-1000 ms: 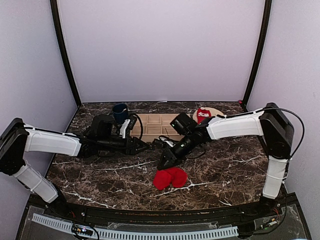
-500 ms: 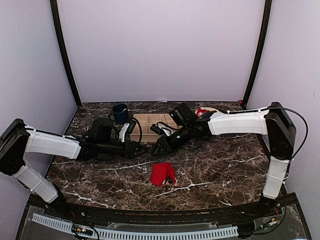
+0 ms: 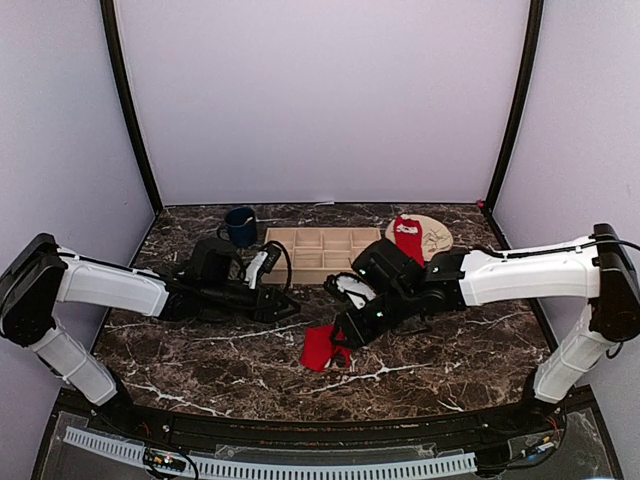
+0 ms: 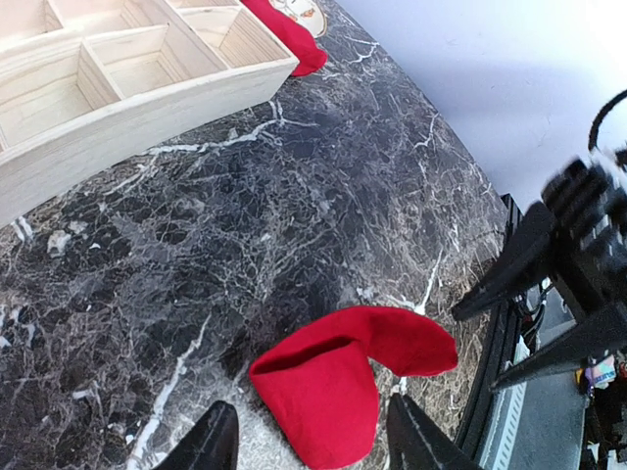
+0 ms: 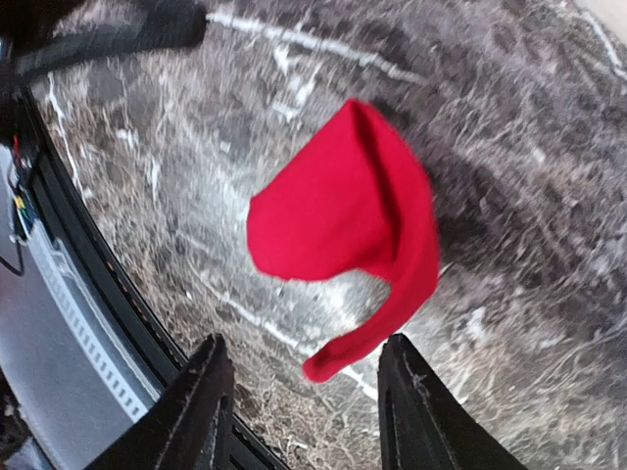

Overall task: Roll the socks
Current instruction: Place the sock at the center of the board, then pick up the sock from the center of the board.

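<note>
A soft red fabric sock [image 3: 318,349], folded, is partly hidden by the spread right tool [image 5: 304,357]; the left tool [image 4: 310,409] is spread, empty.

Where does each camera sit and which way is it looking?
Top: above and behind, looking down on the table; left arm, right arm show.
Left wrist: low, facing the front sock and tray; left tool at bottom.
Right wrist: above the front sock, facing down; right tool at bottom.
Shared: all three show the front sock.
</note>
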Available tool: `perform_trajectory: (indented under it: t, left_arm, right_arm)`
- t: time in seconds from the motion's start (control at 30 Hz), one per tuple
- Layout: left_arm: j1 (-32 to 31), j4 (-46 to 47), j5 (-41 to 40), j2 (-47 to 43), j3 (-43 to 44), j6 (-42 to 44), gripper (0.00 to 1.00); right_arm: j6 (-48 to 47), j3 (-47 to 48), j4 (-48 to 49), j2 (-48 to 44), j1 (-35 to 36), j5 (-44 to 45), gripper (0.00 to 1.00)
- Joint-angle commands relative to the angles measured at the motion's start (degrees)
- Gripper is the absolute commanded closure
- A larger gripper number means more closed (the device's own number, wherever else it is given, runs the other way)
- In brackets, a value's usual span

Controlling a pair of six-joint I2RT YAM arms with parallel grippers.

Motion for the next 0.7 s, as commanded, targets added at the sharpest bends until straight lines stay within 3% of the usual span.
perform_trajectory:
  t: [0.0,0.2,0.57,0.67]
  left_arm:
    - [-0.98,-1.61,0.71,1.25,2.59,1.34,0.47]
    - [-2.1,-1.85,1.07,2.9,4.15,1.46,0.47]
    - [-3.21,-1.69,0.55,3.19,4.2,1.26,0.47]
    - [-3.28,-1.84,0.38,3.0,4.03,1.31,0.47]
  right_arm:
    - [2.99,-1.88,-4.34,-3.11,5.92,11.06,0.52]
    - [5.61,-3.0,-6.86,-2.49,10.5,19.74,0.52]
    - [3.08,-2.09,-3.1,4.9,11.57,23.7,0.53]
    - [2.73,-1.44,-2.74,5.92,11.55,24.65,0.62]
